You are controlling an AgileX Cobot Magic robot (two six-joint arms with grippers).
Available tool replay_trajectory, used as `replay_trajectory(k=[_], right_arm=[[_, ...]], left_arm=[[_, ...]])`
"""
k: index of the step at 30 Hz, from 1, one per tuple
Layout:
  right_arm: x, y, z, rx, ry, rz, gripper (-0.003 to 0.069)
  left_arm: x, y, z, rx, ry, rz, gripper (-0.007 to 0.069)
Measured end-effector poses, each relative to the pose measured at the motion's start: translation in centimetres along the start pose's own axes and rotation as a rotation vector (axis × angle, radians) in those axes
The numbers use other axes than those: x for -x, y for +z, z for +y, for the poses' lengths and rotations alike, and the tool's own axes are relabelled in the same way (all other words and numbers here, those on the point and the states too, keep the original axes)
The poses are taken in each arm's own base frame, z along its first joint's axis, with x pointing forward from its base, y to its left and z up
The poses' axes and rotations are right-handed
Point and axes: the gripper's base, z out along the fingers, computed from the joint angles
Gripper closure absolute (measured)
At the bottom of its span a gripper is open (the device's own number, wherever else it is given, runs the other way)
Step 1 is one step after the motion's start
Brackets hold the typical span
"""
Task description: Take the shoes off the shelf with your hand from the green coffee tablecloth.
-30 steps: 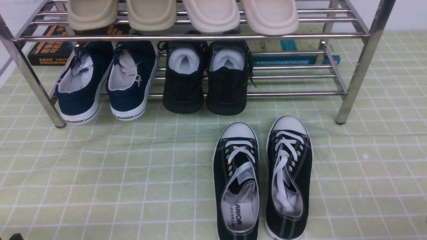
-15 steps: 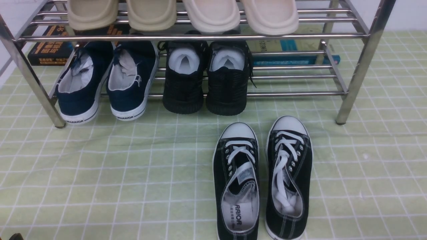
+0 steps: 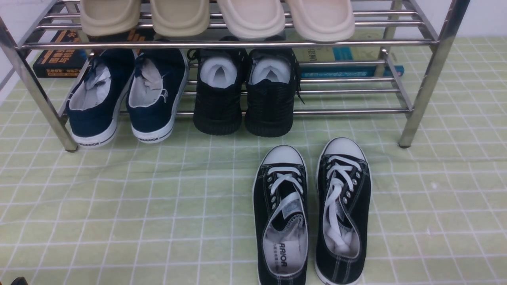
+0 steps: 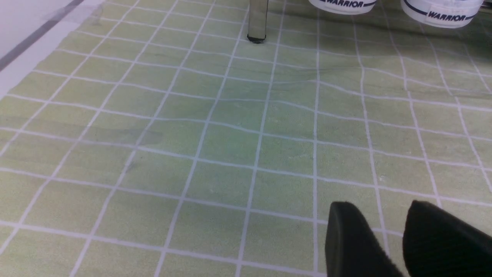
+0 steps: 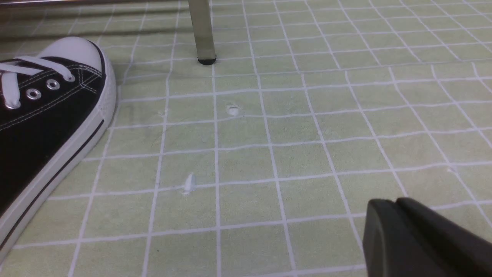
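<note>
While two black canvas shoes (image 3: pixel 311 211) with white laces and white toe caps lie side by side on the green tablecloth (image 3: pixel 119 206), toes toward the shelf (image 3: pixel 425 75) and just in front of it, neither one rests on its bars. One chrome rack with two tiers stands on the cloth. Its lower tier carries two navy sneakers (image 3: pixel 126 95) with white soles at the left and two all-black mesh sneakers (image 3: pixel 245 93) in the middle, heels outward; the right end of that tier is bare bars. Four beige slippers (image 3: pixel 216 18) sit on the upper tier. Behind the rack lie two books: a dark book (image 3: pixel 59 59) at the left and a blue book (image 3: pixel 348 63) at the right. Only the dark tip of the left end effector shows in the front view, at the bottom left corner. In the left wrist view, the left end effector (image 4: pixel 405 231) hangs low over the cloth with its two dark fingers spread a little, nothing between them, and one rack leg and two white heels lie beyond. In the right wrist view, the right end effector (image 5: pixel 398 227) has its fingers pressed together, empty, with one black shoe's toe off to the side and one rack leg ahead.
</note>
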Motion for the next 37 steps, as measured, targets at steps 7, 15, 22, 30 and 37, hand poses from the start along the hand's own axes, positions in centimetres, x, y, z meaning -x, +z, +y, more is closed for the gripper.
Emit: replay_trajectory(k=[7, 15, 22, 30, 37], right_arm=[[0.02, -0.01, 0.00, 0.000, 0.000, 0.000, 0.0601], [0.02, -0.01, 0.00, 0.000, 0.000, 0.000, 0.0592], [0.02, -0.01, 0.00, -0.001, 0.000, 0.000, 0.0580], [0.02, -0.01, 0.00, -0.001, 0.000, 0.000, 0.0577], [0.02, -0.01, 0.00, -0.001, 0.000, 0.000, 0.0568]], left_arm=[[0.00, 0.00, 0.00, 0.000, 0.000, 0.000, 0.0382], [0.00, 0.00, 0.00, 0.000, 0.000, 0.000, 0.0382], [0.00, 0.00, 0.00, 0.000, 0.000, 0.000, 0.0382], [0.00, 0.00, 0.00, 0.000, 0.000, 0.000, 0.0382], [0.00, 0.00, 0.00, 0.000, 0.000, 0.000, 0.0382]])
